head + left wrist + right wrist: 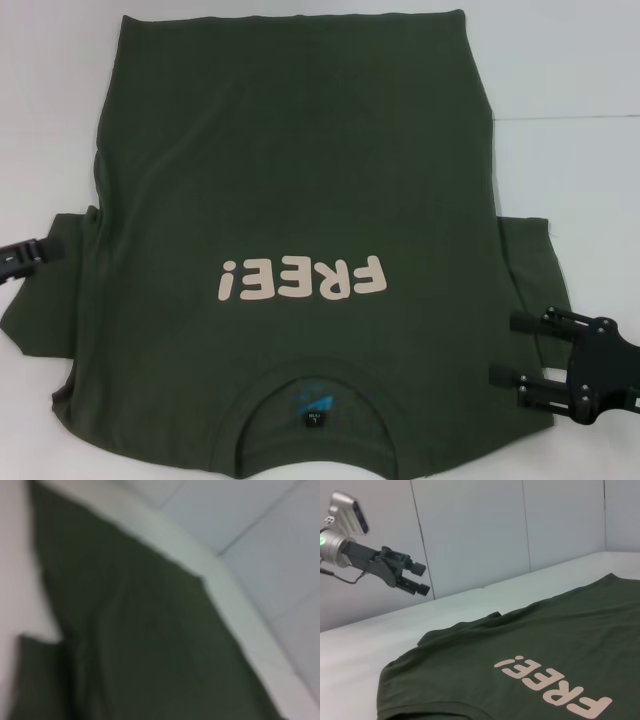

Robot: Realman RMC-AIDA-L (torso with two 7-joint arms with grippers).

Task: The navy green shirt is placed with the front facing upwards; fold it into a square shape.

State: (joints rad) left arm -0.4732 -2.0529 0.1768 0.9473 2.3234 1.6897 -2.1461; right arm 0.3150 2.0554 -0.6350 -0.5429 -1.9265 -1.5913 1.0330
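The navy green shirt (pixel 300 180) lies spread flat on the white table (pixel 570 160), front up, with its cream "FREE!" lettering (pixel 302 280) and its collar (pixel 312 400) toward me. My left gripper (pixel 52 250) hovers at the shirt's left sleeve. In the right wrist view this left gripper (pixel 420 578) hangs above the table with its fingers apart and nothing between them. My right gripper (pixel 515 350) stands open at the right sleeve (pixel 530 260), low near the shoulder. The left wrist view shows shirt (pixel 150 655) fabric close up.
White table surface (pixel 370 640) surrounds the shirt on the far side and the right. Grey wall panels (pixel 480 530) stand behind the table. The wall panels show beyond the table edge (pixel 170 535) in the left wrist view.
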